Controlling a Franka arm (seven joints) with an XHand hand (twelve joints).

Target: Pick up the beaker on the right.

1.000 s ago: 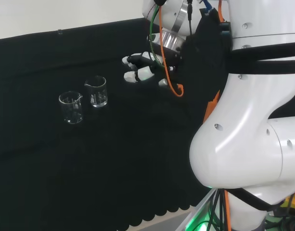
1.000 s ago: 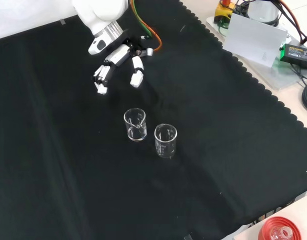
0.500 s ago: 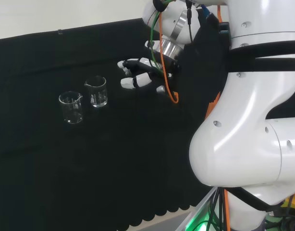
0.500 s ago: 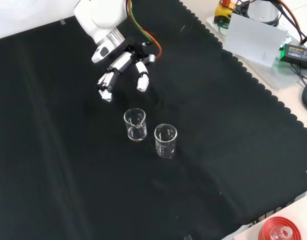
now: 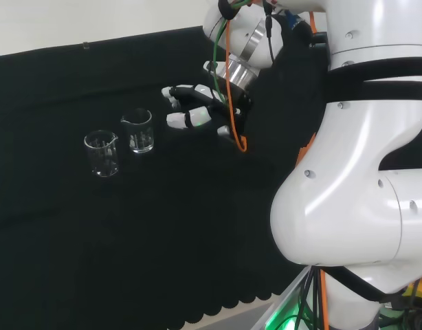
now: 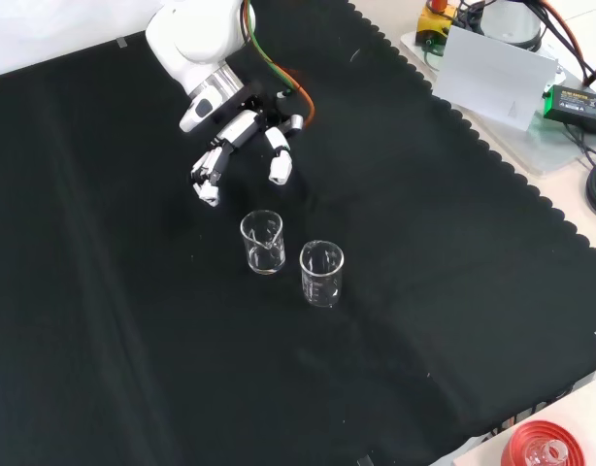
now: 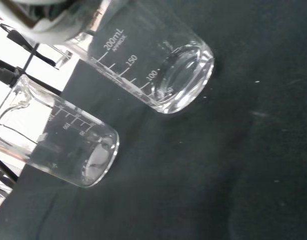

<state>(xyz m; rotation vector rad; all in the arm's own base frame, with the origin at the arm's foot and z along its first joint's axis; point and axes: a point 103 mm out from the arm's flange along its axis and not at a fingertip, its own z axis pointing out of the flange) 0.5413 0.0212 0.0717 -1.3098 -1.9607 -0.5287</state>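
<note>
Bare cloth (image 6: 230, 218) between robot hand (image 6: 242, 146) and nearer beaker (image 6: 262, 242); second beaker (image 6: 321, 274) just beyond.

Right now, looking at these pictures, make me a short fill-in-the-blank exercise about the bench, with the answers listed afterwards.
1. The number of clear glass beakers standing on the cloth is ____.
2. The cloth covering the bench is coloured ____.
3. The black and white robot hand holds ____, its fingers relaxed.
4. In the head view, the beaker nearer the robot hand is the one on the ____.

Missing words: two; black; nothing; right
</note>
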